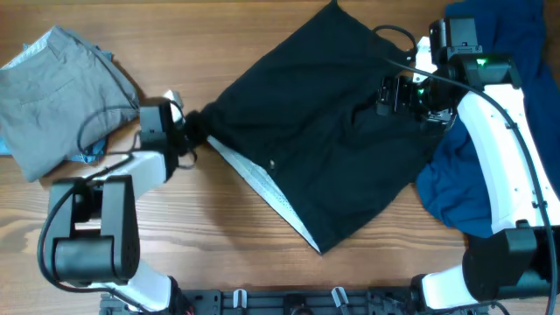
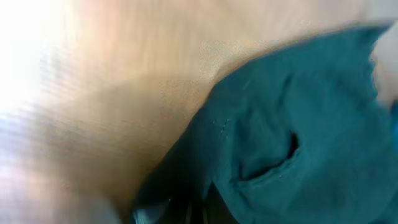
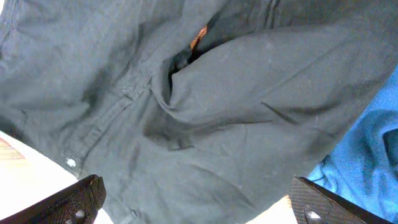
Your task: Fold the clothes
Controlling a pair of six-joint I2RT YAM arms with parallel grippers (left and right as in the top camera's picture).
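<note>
Black garment (image 1: 324, 149) spread crumpled, pale lining showing along lower edge. Left gripper (image 1: 191, 131) pinches its bunched corner. Right gripper (image 3: 199, 199) jaws wide above fabric.

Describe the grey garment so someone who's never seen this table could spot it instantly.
On the wooden table, find the robot's far left corner. The grey garment lies rumpled there, the only pale piece, unlike the black garment and blue cloth.

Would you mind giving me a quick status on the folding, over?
Left gripper at bunched corner of black fabric garment, grip unclear. Right gripper open above it. Garment spread, unfolded. Crumpled blue fabric garment beside its right edge.
</note>
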